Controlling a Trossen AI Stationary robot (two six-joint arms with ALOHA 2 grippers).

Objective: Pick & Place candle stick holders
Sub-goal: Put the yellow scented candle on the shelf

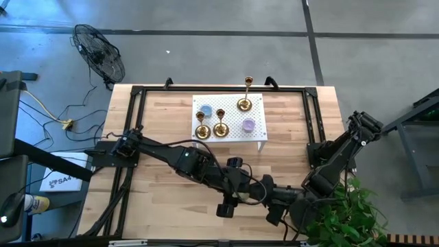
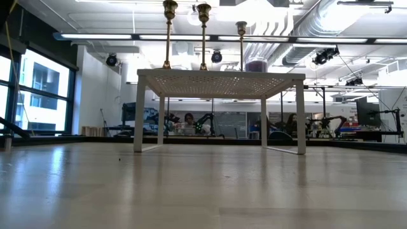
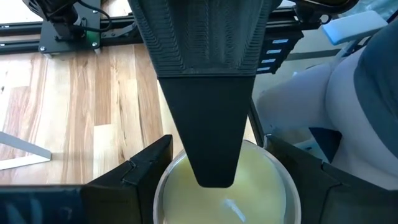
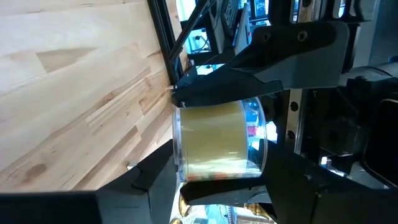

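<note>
Three gold candle stick holders [image 1: 202,130] [image 1: 220,127] [image 1: 244,103] stand on their round bases on a small white stand [image 1: 257,137] at the far middle. Their stems show in the low view [image 2: 169,35]. Near the table's front, my left gripper [image 3: 221,186] is shut on a glass jar of yellow wax [image 3: 249,193]. My right gripper [image 4: 221,180] faces it. One of its fingers [image 3: 214,124] lies over the jar's mouth, and its two fingers stand at the jar's two ends [image 4: 214,137]. My left gripper pinches the jar's round wall [image 3: 163,186] between its two fingers, coming slanting down from the table's left. The jar is lifted clear of the table, mouth up. My right gripper has a finger at the jar's mouth and one by its base [image 4: 179,155]; whether they touch I cannot tell.
A blue jar [image 1: 204,110] and a purple jar [image 1: 249,125] also sit on the stand. A black frame [image 1: 137,123] runs round the table. A green plant [image 1: 343,219] fills the near right corner, close to the right arm. Bare wood lies between the stand and the grippers.
</note>
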